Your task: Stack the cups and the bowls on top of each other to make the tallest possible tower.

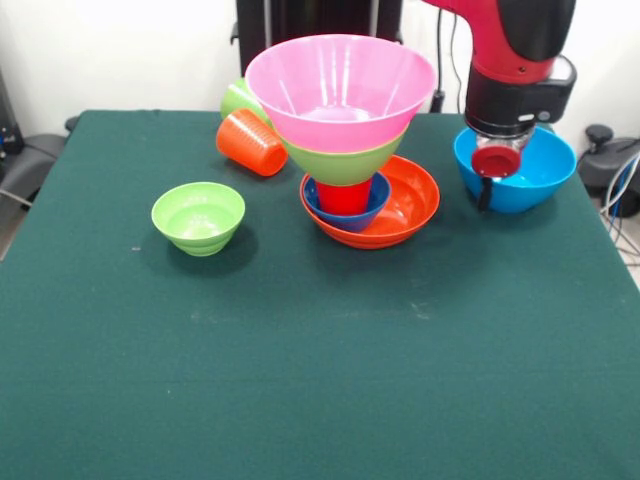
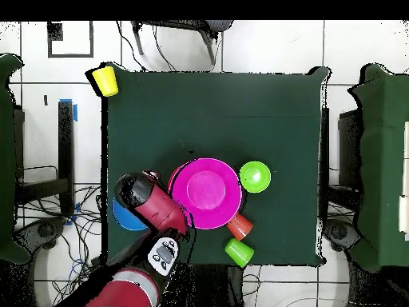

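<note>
The tower stands mid-table: a wide orange bowl [image 1: 412, 205] holds a small dark blue bowl [image 1: 345, 214]. In that bowl stands a red cup [image 1: 343, 196], then the large green bowl [image 1: 345, 162] and the huge pink bowl [image 1: 340, 90] [image 2: 206, 193] on top. My gripper [image 1: 490, 185] is down at the near rim of the large blue bowl [image 1: 530, 170] [image 2: 124, 217], which sits on the table to the right. An orange cup [image 1: 252, 142] [image 2: 240, 227] lies on its side. A light green cup [image 1: 237, 98] [image 2: 239, 253] lies behind it. A small green bowl [image 1: 198, 217] [image 2: 255, 176] stands alone.
A yellow cup [image 2: 105, 81] lies just beyond the table's corner in the overhead view and does not show in the front view. My arm [image 1: 510, 70] [image 2: 152, 204] hangs over the blue bowl, close to the tower's side.
</note>
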Tool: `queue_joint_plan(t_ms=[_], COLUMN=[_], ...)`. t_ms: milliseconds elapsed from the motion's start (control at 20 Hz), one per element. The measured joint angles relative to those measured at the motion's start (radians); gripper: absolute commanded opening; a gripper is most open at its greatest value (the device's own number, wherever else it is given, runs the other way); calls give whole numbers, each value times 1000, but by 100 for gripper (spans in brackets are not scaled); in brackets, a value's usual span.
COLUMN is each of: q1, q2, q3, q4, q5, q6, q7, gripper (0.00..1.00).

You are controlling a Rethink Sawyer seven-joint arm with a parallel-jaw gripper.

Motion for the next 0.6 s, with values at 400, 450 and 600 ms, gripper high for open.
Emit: queue_joint_plan(t_ms=[400, 450, 600], q1=[0, -1, -17], q2=[-8, -12, -25], q3=[11, 13, 38], q4=[1, 4, 17], q5=[-1, -1, -1], q6=[6, 6, 2], q7=[0, 0, 0], gripper=[0, 0, 0])
